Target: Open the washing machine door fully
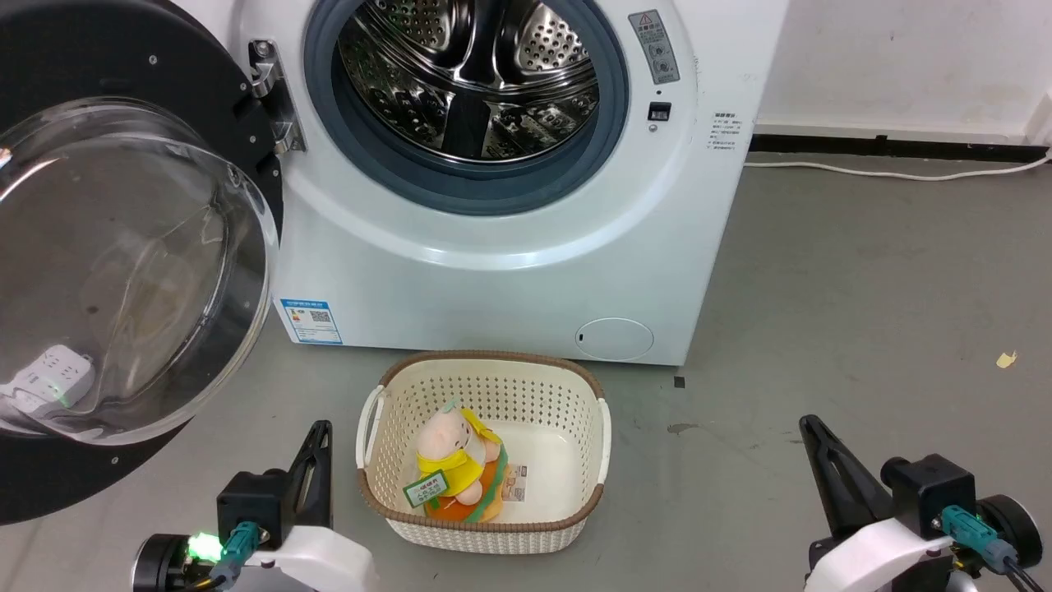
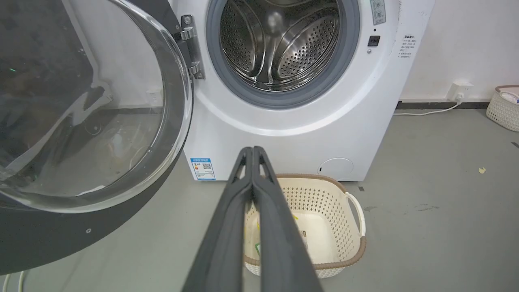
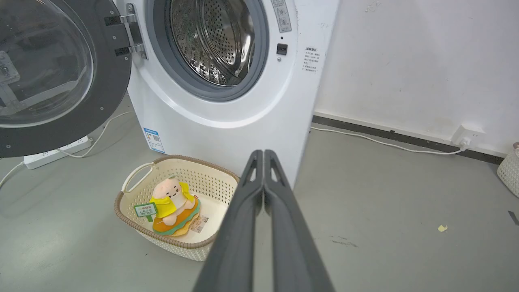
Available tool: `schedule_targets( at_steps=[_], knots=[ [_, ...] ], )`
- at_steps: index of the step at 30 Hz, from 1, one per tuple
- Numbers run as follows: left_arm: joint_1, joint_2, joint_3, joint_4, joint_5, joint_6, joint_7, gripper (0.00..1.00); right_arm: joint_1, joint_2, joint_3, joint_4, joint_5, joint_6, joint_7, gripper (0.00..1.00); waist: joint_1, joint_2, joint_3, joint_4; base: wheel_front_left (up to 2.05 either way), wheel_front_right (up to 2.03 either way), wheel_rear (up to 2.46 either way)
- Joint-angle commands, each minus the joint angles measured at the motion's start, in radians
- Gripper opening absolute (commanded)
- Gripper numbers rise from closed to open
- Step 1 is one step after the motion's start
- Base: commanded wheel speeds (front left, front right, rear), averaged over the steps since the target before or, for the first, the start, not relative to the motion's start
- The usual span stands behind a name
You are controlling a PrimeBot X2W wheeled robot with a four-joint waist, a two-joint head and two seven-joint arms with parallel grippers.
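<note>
At nine o'clock we see the round glossy black glass-domed washing machine door [image 1: 123, 263] swung wide; our left end effector [image 2: 252, 154] and right end effector [image 3: 263, 155] sit closed, empty.

Glossy washing machine door [image 1: 123, 263] — shiny steel drum [image 1: 468, 74].

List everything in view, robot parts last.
washing machine: one, white, by wall.
washing machine door: one, black, glass centre, swung open left.
drum: one, steel, inside machine.
rubber ring: one, grey, around opening.
filter cap: one, white, machine's lower front.
front basket: one, cream, brown rim, before machine.
plush toy: one, pink and yellow, front basket.
far basket: one, cream, by wall.
power strip: one, white, floor behind door.
left gripper: one, dark, head view lower left, jaws shut.
right gripper: one, dark, lower right, jaws shut.
</note>
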Motion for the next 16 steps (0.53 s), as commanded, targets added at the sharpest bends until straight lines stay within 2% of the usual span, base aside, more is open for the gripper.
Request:
schedule_targets(
  at_steps=[1,16],
  knots=[
    [-0.016,-0.001,0.007,-0.007,0.008,0.002,0.008,0.00,-0.012,0.005,0.002,-0.007,-0.006,0.001,0.009,0.00,0.0000,0.0000,0.001,0.000,0.00,0.00,0.00],
    [-0.019,-0.001,0.011,-0.012,0.010,0.003,0.017,0.00,-0.014,0.005,0.003,-0.009,-0.008,0.001,0.018,0.00,0.0000,0.0000,0.002,-0.001,0.00,0.00,0.00]
  ],
)
